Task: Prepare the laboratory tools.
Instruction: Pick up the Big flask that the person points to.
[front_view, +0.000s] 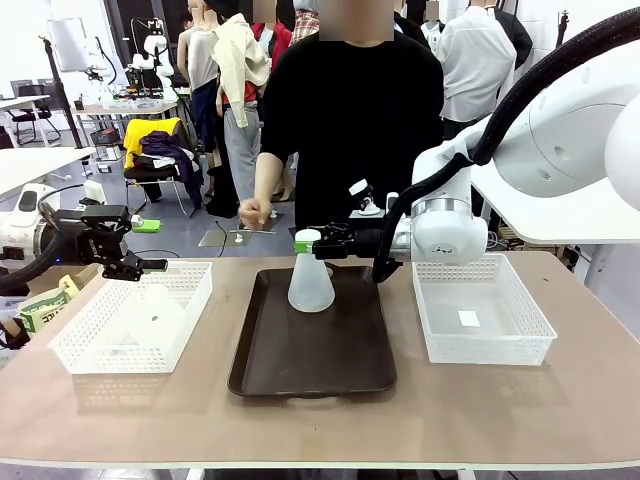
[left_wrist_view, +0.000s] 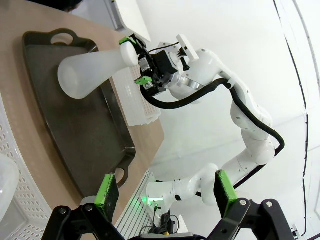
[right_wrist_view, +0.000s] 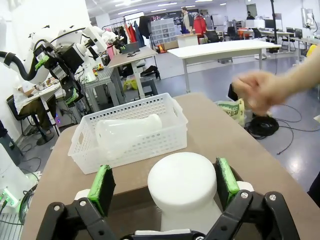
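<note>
So one flask stands upright on the far half of the tray. The right claw sits open around its neck with a gap beside one pad, so nothing's clamped and it's resting on its own base, which looks to me like where it belongs. The other flask lies on its side in the basket left of the tray, and the left claw hovers wide open and empty over that basket's far edge, probably lined up to fetch it.

Open-plan lab workspace: long white tables and stacked storage crates.
</note>
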